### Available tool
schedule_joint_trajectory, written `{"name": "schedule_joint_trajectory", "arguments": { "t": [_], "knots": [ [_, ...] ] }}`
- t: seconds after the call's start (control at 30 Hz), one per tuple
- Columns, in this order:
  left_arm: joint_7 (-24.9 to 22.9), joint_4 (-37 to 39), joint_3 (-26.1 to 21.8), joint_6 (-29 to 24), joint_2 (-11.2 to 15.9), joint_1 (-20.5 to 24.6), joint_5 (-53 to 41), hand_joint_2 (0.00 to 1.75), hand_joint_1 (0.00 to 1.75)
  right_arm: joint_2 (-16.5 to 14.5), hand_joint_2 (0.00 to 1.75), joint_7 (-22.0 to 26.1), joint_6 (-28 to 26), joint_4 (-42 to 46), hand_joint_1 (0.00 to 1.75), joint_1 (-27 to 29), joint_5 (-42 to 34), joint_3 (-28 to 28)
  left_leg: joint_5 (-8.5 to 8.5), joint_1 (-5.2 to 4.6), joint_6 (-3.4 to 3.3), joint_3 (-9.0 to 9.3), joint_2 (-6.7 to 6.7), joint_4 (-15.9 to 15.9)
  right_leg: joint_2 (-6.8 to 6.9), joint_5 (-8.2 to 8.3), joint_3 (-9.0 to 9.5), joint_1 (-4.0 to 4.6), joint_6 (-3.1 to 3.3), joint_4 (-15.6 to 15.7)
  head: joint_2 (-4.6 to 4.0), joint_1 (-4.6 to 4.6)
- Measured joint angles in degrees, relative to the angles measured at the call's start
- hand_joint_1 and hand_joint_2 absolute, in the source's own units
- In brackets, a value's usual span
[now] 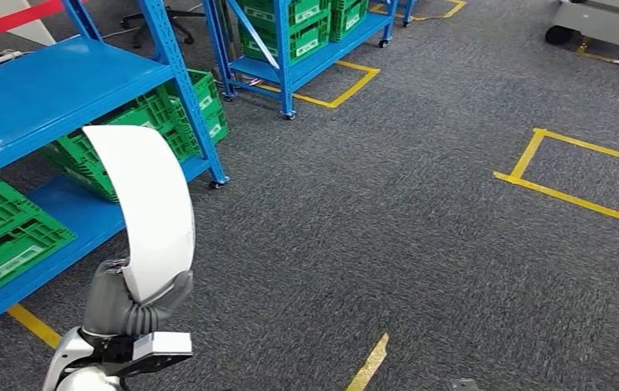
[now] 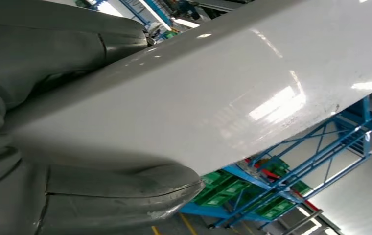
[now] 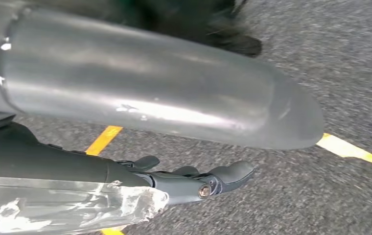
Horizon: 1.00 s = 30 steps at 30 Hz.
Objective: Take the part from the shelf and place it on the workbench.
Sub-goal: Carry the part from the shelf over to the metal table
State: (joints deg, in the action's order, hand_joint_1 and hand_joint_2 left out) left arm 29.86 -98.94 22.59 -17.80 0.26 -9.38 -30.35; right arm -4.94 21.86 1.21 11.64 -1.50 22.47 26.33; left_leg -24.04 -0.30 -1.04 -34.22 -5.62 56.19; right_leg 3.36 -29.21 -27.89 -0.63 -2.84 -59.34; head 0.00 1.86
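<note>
Left hand: the left hand (image 1: 131,305) grips the lower end of a curved white part (image 1: 147,208), grey fingers wrapped round its base, low at the left of the head view.
Left hand, close up: from the left wrist the thick grey thumb (image 2: 120,188) presses one side of the glossy white panel (image 2: 208,93) and a grey finger (image 2: 66,44) lies against the other side, so the panel is clamped between them.
Part: the white part stands upright from the hand and arches over at its top, its upper end in front of the blue shelf's lower level; it is off the shelf and held up over the carpet.
Right hand: the right hand (image 3: 184,178) hangs above the grey carpet (image 3: 321,73) with its dark fingers (image 3: 230,172) stretched out fairly straight and nothing in them; the big grey thumb (image 3: 174,93) juts across the wrist view.
Shelf: a blue metal shelf (image 1: 37,90) stands at the left, with green plastic crates (image 1: 1,236) on its bottom level and more green crates (image 1: 172,114) further back.
Second rack: another blue rack (image 1: 290,61) with green crates stands further off.
Floor: grey carpet (image 1: 420,244) marked with a yellow tape square (image 1: 575,171) and a short yellow strip (image 1: 370,364) close by.
Far corner: a grey wheeled machine (image 1: 608,24) sits at the upper right.
</note>
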Motion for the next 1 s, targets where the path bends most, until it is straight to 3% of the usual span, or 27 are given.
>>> {"name": "schedule_joint_trajectory", "arguments": {
  "t": [0.03,0.07,0.1,0.13,0.17,0.23,0.3,0.33,0.37,0.4,0.47,0.53,0.6,0.67,0.73,0.8,0.83,0.87,0.93,1.0],
  "knots": [
    [0.01,0.07,-0.02,0.14,-0.02,0.16,-0.01,1.75,1.75,0.03,0.0,0.06,0.04,0.02,0.0,-0.1,0.0,0.13,0.4,0.04,0.33,-0.05,-0.58,0.1,0.39,-1.4,1.99,0.25,0.33,3.37,0.0,-0.04],
    [0.01,0.14,-0.04,0.22,-0.05,0.33,-0.01,1.75,1.75,0.07,0.0,0.09,0.05,0.03,0.0,-0.13,0.0,0.27,0.77,0.15,0.67,-0.1,-1.21,0.17,0.11,-2.0,2.62,0.51,0.77,5.06,0.0,-0.1],
    [0.01,0.23,-0.05,0.3,-0.1,0.47,-0.01,1.75,1.75,0.09,0.0,0.1,0.05,0.03,0.0,-0.06,0.0,0.41,0.98,0.33,0.99,-0.2,-1.53,0.26,-0.36,-1.82,2.29,0.55,1.35,5.28,0.0,-0.11],
    [0.02,0.33,-0.05,0.37,-0.13,0.57,0.0,1.75,1.75,0.1,0.0,0.1,0.05,0.03,0.0,0.11,0.0,0.52,0.53,0.55,1.33,-0.37,-0.9,0.61,-0.83,-1.43,1.98,0.6,1.89,5.28,0.0,-0.14],
    [0.06,0.44,-0.05,0.43,-0.15,0.62,0.01,1.75,1.75,0.13,0.0,0.08,0.04,0.03,0.0,0.25,0.0,0.63,-0.84,0.72,1.63,-0.83,0.42,1.92,-1.28,-0.98,1.64,0.58,2.46,5.3,0.0,-0.17],
    [0.18,0.72,-0.08,0.57,-0.11,0.66,0.05,1.75,1.75,0.21,0.0,0.05,0.02,0.03,0.0,0.35,0.02,0.79,-5.57,0.9,1.97,-2.86,3.74,7.9,-2.28,-0.04,0.95,0.72,3.3,5.25,0.0,-0.26],
    [0.29,1.03,-0.11,0.67,-0.05,0.65,0.14,1.75,1.75,0.26,0.0,0.04,0.02,0.03,0.0,0.31,0.07,0.94,-9.12,0.8,1.81,-5.05,4.97,15.01,-3.64,0.8,0.06,1.11,3.71,4.92,0.0,-0.25],
    [0.33,1.17,-0.13,0.68,-0.03,0.66,0.18,1.75,1.75,0.26,0.0,0.04,0.03,0.03,0.0,0.35,0.11,1.0,-9.22,0.68,1.56,-5.17,5.12,16.48,-4.39,1.11,-0.47,1.33,3.82,4.66,0.0,-0.25],
    [0.37,1.27,-0.14,0.68,-0.01,0.67,0.2,1.75,1.75,0.26,0.0,0.04,0.04,0.03,0.0,0.44,0.13,1.04,-8.21,0.51,1.21,-4.29,5.26,15.74,-5.15,1.32,-0.97,1.52,3.86,4.35,0.0,-0.25],
    [0.4,1.34,-0.17,0.68,0.0,0.69,0.21,1.75,1.75,0.26,0.0,0.04,0.05,0.03,0.0,0.53,0.15,1.07,-6.39,0.29,0.73,-2.4,5.64,12.88,-5.9,1.43,-1.35,1.66,3.88,4.06,0.0,-0.26],
    [0.51,1.4,-0.26,0.69,0.03,0.79,0.24,1.75,1.75,0.21,0.0,0.04,0.07,0.03,0.0,0.54,0.15,1.11,-3.64,-0.06,-0.47,1.89,7.96,5.53,-7.24,1.6,-2.04,1.68,3.78,3.51,0.0,-0.16],
    [0.61,1.42,-0.33,0.72,0.11,0.92,0.28,1.75,1.75,0.16,0.0,0.05,0.05,0.03,0.0,0.41,0.15,1.16,-3.04,-0.24,-1.06,3.87,9.69,1.57,-8.41,1.96,-2.8,1.39,3.28,3.19,0.0,-0.31],
    [0.66,1.44,-0.39,0.76,0.18,1.21,0.32,1.75,1.75,0.18,0.0,0.05,0.05,0.03,0.0,0.48,0.15,1.19,-2.92,-0.15,-1.04,3.99,8.94,0.37,-9.27,2.36,-3.52,1.23,2.61,3.06,0.0,-0.55],
    [0.68,1.44,-0.44,0.81,0.19,1.5,0.32,1.75,1.75,0.26,0.0,0.05,0.06,0.03,0.0,0.61,0.15,1.19,-2.6,0.14,-1.18,4.07,7.6,-0.7,-7.81,1.34,-4.89,1.33,2.0,1.56,0.0,-0.4],
    [0.72,1.46,-0.51,0.86,0.2,1.56,0.33,1.75,1.75,0.32,0.0,0.06,0.04,0.03,0.0,0.49,0.15,1.19,-2.28,0.27,-1.25,3.97,6.14,-1.09,-5.12,-1.91,-7.85,1.09,1.25,-4.06,0.0,-0.16],
    [0.74,1.56,-0.58,0.94,0.25,1.52,0.34,1.75,1.75,0.32,0.0,0.06,0.04,0.03,0.0,0.39,0.15,1.19,-2.2,0.25,-1.2,3.74,4.6,-1.07,-3.98,-4.96,-11.27,0.5,0.45,-11.43,0.0,-0.02],
    [0.74,1.62,-0.6,0.97,0.26,1.52,0.34,1.75,1.75,0.36,0.0,0.05,0.03,0.03,0.0,0.46,0.15,1.19,-2.18,0.27,-1.12,3.68,3.83,-1.05,-3.79,-5.21,-12.0,0.22,0.1,-13.2,0.0,-0.03],
    [0.74,1.68,-0.61,1.02,0.27,1.55,0.34,1.75,1.75,0.39,0.0,0.05,0.02,0.03,0.0,0.56,0.15,1.19,-2.17,0.33,-1.0,3.65,3.12,-1.04,-3.58,-4.37,-11.55,-0.05,-0.21,-12.64,0.0,0.0],
    [0.7,1.74,-0.66,1.23,0.28,1.72,0.31,1.75,1.75,0.49,0.0,0.04,-0.02,0.03,0.0,0.62,0.15,1.2,-2.25,0.49,-0.54,3.74,1.83,-1.0,-2.22,-0.8,-7.38,-0.51,-0.74,-5.37,0.0,-0.01],
    [0.59,1.74,-0.78,1.55,0.3,1.97,0.14,1.75,1.75,0.51,0.0,0.05,-0.04,0.03,0.0,0.38,0.17,1.2,-2.48,0.4,0.3,3.8,0.91,-0.82,-0.54,1.21,-3.5,-0.42,-0.47,1.63,0.0,-0.04]
  ]
}}
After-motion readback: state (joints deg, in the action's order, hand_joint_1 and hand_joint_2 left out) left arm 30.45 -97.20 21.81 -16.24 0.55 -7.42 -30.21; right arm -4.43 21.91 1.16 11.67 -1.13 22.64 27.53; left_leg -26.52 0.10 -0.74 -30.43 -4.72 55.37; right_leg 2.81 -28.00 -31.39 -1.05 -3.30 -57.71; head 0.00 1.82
